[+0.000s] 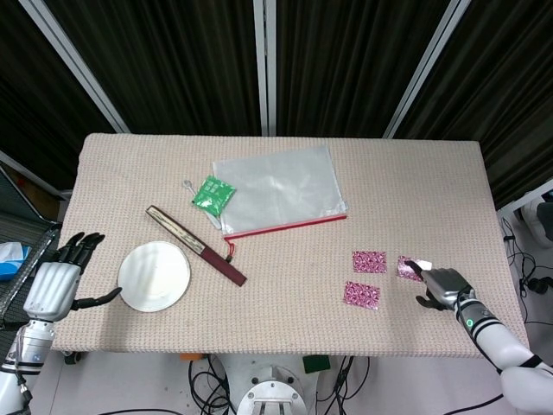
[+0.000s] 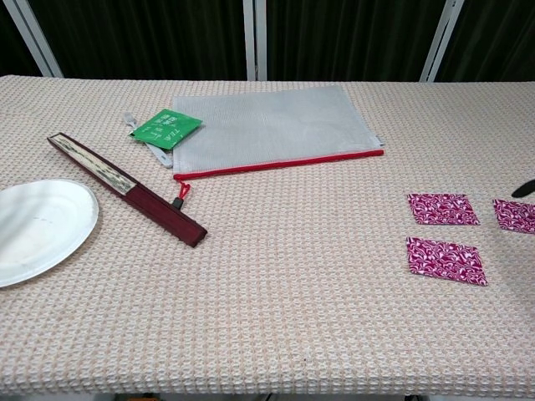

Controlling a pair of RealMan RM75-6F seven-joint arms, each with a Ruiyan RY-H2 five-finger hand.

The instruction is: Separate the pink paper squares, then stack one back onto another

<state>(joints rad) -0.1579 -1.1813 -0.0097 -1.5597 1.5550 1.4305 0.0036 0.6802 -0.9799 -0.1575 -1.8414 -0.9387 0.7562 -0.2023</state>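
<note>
**Three pink squares apart on the mat**

R hand (image 1: 443, 283) sat near the table's right front edge, a fingertip over the rightmost pink square (image 1: 409, 267); whether it pressed the paper or was just above it, can't tell. Just left of that lay the middle pink square (image 2: 443, 209), w/ a gap between. The front pink square (image 2: 445, 260) lay nearer the robot, also separate. None overlapped.

L hand (image 1: 54, 283) hovered off the table's left edge, fingers spread, holding nothing, near the white plate (image 1: 154, 277). Folded fan (image 2: 125, 189), green packet (image 2: 166, 128) & zip pouch (image 2: 272, 127) lay further back, on the left and in the middle.
</note>
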